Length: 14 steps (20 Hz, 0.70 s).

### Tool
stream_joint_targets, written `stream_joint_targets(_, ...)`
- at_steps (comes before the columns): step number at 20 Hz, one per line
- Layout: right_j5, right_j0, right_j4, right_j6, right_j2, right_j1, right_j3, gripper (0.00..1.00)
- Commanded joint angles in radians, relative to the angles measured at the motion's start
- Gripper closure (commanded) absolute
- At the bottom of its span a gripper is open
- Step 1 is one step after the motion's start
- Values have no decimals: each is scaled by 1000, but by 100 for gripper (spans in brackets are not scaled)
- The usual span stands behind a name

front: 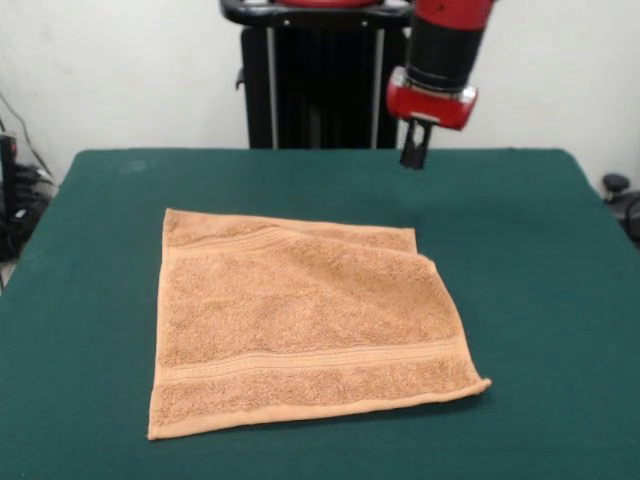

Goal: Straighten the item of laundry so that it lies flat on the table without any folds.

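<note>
Near the middle of the table (530,260), a little toward its front edge, the towel (300,325) lies spread almost flat, though its far right corner is folded over on itself, hiding part of the upper stripe. Above the table's far edge hangs the gripper (414,155), clear of the cloth; its dark tips look pressed together. Its arm is cut off at the top.

- Single view supplied: front camera, raised, looking down across the table (560,300) toward 12 o'clock.
- Range moderate: far table edge visible; near edge and both near corners cut off.
- Arm's gripper (415,152) enters at 1 o'clock.
</note>
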Motion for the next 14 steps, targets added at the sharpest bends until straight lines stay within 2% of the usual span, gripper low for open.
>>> stream_joint_targets(1, -91, 63, 107, 199, 19, 186, -165, 100)
stream_joint_targets(4, -121, 55, 111, 174, 21, 230, -198, 100)
stream_joint_targets(7, -157, 9, 89, 132, 46, 258, -211, 100)
stream_joint_targets(10, -163, -34, 60, 101, 60, 255, -213, 100)
stream_joint_targets(14, -154, -39, 57, 97, 59, 239, -206, 100)
